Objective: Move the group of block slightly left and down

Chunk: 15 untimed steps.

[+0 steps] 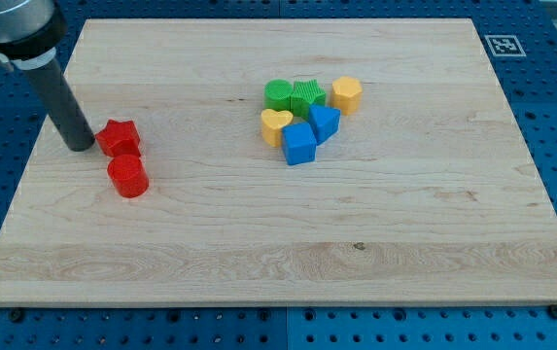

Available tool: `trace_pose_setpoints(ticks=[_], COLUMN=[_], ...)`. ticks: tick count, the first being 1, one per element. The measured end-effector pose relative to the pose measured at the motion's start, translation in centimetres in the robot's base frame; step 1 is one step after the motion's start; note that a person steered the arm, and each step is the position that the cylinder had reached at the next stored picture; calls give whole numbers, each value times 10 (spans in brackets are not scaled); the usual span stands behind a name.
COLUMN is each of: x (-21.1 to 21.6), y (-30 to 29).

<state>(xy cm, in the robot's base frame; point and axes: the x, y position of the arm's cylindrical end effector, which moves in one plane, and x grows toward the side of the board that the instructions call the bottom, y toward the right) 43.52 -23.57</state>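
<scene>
Over on the far left of the wooden board point(259, 243), my tip point(82, 146) sits right beside the red star block point(118, 137), with the red cylinder point(127, 177) just nearer. No fingers on this rig, only a bare rod, so nothing's grasped. Judging by the layout, that red pair is probably the group, though the six-block cluster mid-board might be. Push looks barely begun; most remains.

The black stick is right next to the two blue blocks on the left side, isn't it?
Not quite. The camera view shows my tip next to two red blocks: the red star block and the red cylinder. The blue blocks sit in the middle group.
</scene>
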Motion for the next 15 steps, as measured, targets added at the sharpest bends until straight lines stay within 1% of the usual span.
trace_pose_setpoints(ticks=[3,4,5,6,7,8,9,10,11,12,15], x=[0,-2,-66,-127,-147,-149,-149,-116,-83,-83,-79], y=[34,25,-15,5,82,186,311,414,412,409,307])
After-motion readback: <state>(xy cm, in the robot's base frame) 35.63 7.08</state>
